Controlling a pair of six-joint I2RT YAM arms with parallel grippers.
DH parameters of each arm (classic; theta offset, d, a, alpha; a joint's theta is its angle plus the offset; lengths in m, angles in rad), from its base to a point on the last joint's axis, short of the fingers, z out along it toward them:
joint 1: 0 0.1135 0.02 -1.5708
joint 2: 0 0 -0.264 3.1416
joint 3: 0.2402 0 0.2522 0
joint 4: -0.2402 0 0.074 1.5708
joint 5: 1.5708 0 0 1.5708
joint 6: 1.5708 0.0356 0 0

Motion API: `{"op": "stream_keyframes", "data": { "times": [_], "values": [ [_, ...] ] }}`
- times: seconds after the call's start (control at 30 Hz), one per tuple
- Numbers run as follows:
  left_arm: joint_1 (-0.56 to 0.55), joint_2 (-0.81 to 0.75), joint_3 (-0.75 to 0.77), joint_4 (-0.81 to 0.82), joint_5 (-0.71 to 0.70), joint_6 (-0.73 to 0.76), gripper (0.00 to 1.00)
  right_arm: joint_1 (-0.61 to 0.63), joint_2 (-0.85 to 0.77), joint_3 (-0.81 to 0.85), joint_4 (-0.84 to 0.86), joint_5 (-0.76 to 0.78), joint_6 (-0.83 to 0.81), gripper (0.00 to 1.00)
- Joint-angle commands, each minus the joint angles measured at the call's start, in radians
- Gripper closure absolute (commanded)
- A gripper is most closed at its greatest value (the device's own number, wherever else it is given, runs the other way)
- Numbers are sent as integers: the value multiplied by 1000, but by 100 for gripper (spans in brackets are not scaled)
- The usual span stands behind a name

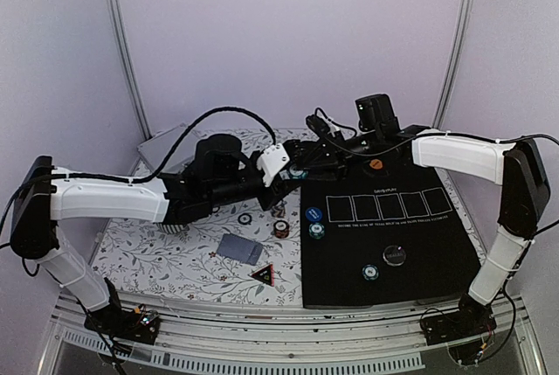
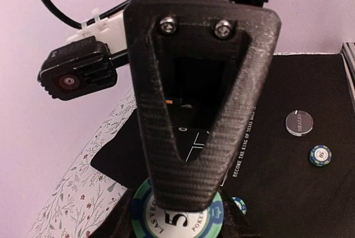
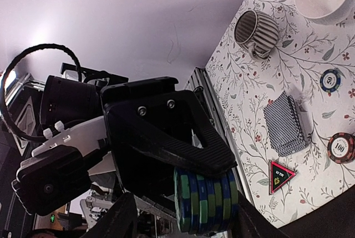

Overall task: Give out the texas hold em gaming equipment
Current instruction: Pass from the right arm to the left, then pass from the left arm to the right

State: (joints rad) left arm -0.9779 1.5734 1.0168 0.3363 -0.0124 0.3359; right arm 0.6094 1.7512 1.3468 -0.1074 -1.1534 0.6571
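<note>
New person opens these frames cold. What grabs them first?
The right claw is open around an edge-on stack of green and blue chips, filling the bottom of the right wrist view. The left claw grips a green-rimmed chip marked 5, low in the left wrist view. From above, both claws hang close together over the far left corner of the black mat.
</note>
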Motion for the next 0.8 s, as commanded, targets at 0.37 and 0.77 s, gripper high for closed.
{"op": "stream_keyframes", "data": {
  "times": [0.37,0.77],
  "values": [
    [-8,47,91,-100,-5,-36,100,-17,5,1,-108,45,-95,33],
    [-9,54,106,-125,-5,-29,100,-9,26,11,-127,52,-120,79]
  ]
}}
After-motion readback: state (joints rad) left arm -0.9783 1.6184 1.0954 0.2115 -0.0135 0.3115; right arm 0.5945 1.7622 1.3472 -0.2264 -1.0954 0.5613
